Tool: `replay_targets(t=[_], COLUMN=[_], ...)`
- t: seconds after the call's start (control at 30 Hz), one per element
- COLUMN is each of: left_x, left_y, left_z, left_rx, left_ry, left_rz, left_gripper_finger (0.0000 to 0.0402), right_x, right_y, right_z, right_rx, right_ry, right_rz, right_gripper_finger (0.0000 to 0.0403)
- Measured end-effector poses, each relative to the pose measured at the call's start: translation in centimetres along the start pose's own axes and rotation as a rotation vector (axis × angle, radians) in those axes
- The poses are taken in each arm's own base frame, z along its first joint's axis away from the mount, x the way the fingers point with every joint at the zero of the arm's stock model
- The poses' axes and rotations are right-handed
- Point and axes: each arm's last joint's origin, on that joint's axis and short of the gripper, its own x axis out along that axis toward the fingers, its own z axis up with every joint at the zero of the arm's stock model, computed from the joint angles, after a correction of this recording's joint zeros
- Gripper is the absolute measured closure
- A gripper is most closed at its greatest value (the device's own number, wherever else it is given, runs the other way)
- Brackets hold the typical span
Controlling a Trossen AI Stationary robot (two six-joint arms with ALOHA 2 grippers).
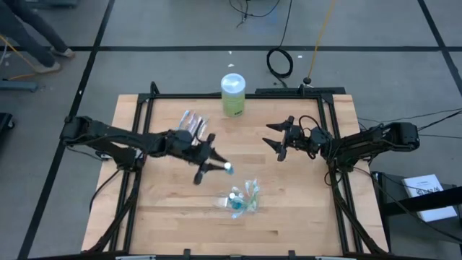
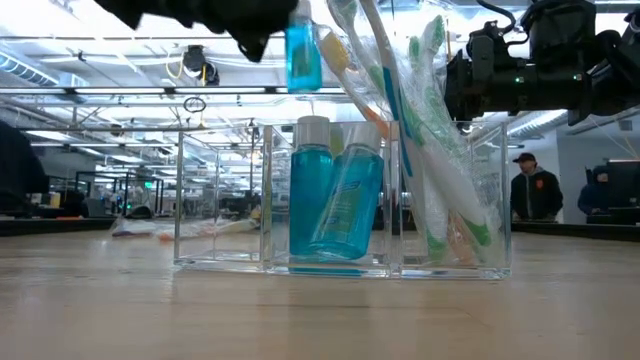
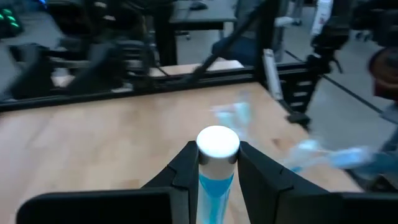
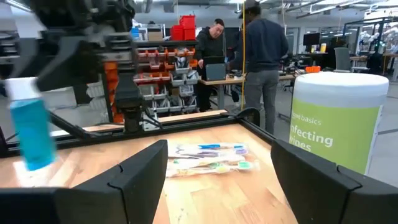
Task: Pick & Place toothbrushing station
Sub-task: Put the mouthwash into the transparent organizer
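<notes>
Blue liquid shows inside the small bottle [image 3: 217,165] that we see clamped between the fingers of the left gripper [image 1: 214,167], with its white cap just above the fingertips. We judge that the carry step is in hand: the bottle is lifted off the wooden table [image 1: 289,217] and hangs near the clear organizer [image 2: 340,200], which already holds two blue bottles in its middle compartment and several toothbrushes [image 2: 430,130] in the next one.

The right gripper [image 1: 280,140] waits well apart, with its fingers spread wide and nothing between them. Near the far edge lies a packet of wrapped toothbrushes [image 4: 208,157], not yet sorted, and a green wipes canister [image 1: 232,95] stands beyond it.

For the next move we think the left arm must bring the bottle exactly above a free place in the organizer and lower it upright — the compartments look narrow, so a tilted bottle could catch the wall.
</notes>
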Motion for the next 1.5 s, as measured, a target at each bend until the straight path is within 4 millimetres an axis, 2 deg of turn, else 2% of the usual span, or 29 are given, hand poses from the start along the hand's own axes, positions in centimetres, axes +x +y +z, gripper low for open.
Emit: replay_targets(t=[0.33, 0.6, 0.8, 1.1, 1.5], left_x=[0.4, 0.9, 3.1, 5.8, 7.3], left_y=[-6.0, -8.9, -9.7, -9.8, -8.6], left_z=[0.3, -0.5, -2.0, -4.4, -6.3], left_rx=[0.007, 0.018, 0.0, -0.007, -0.066], left_ry=[0.0, 0.032, 0.025, 0.038, 0.088], left_rz=[-0.058, -0.03, -0.043, -0.036, -0.011], left_gripper_finger=[0.0318, 0.0318, 0.0318, 0.0318, 0.0318], right_x=[0.0, 0.0, 0.0, 0.0, 0.0], right_y=[0.0, 0.0, 0.0, 0.1, 0.5], right_z=[0.1, 0.1, 0.1, 0.1, 0.1], right_rx=[0.0, 0.002, 0.002, 0.034, 0.03], right_ry=[-0.009, -0.011, -0.008, -0.007, -0.006], right_rz=[0.001, 0.001, 0.001, 0.008, 0.024], right_gripper_finger=[0.0124, 0.0124, 0.0124, 0.0124, 0.0124])
